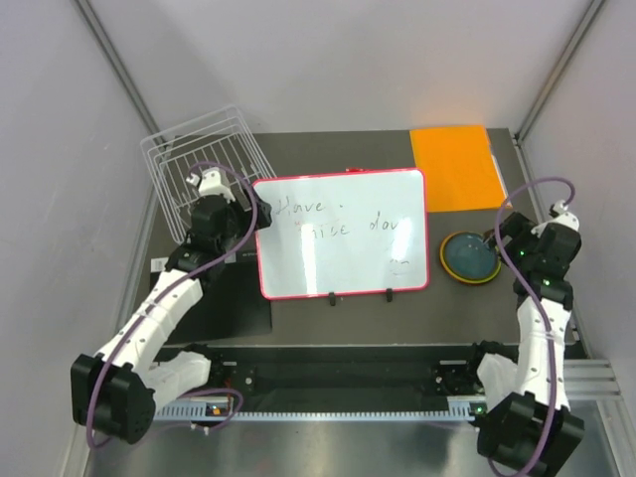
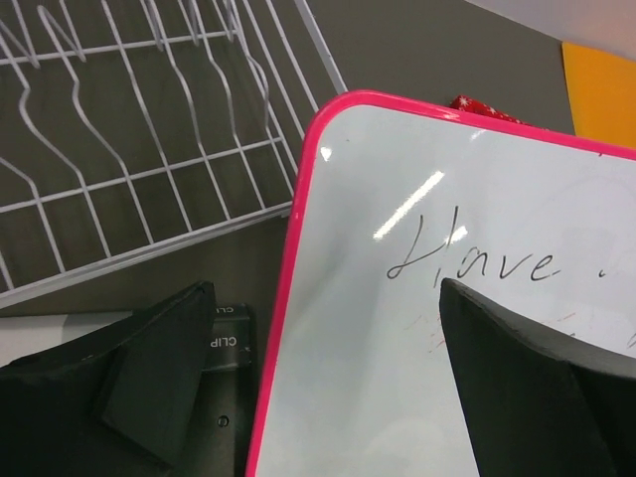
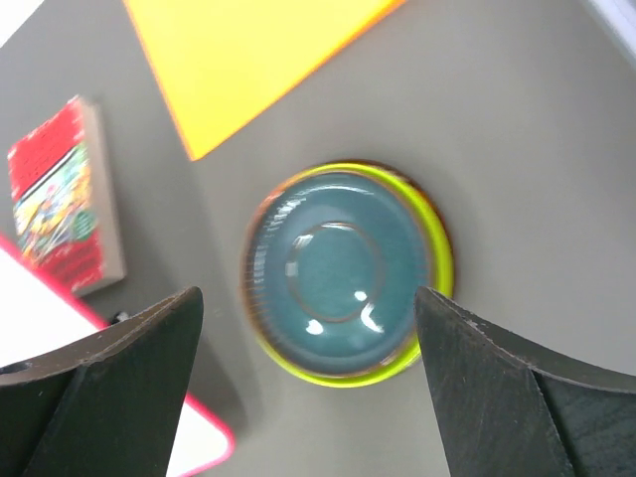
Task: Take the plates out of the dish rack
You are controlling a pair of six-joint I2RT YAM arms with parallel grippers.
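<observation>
White arm links [image 1: 159, 316], black joints [image 1: 111, 396], looping purple cables [image 1: 553, 181] — matte black wedge-shaped fingers [image 2: 149, 388]

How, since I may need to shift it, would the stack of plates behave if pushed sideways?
The teal plate looks glossy, so it would probably slide off the lime green plate beneath rather than drag it along. Both sit low and flat, so tipping seems unlikely.

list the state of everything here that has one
dish rack: no plates visible inside
plates: stacked, teal one on top
whiteboard: written on
orange sheet: lying flat
left gripper: open, holding nothing
right gripper: open over the plates
</observation>
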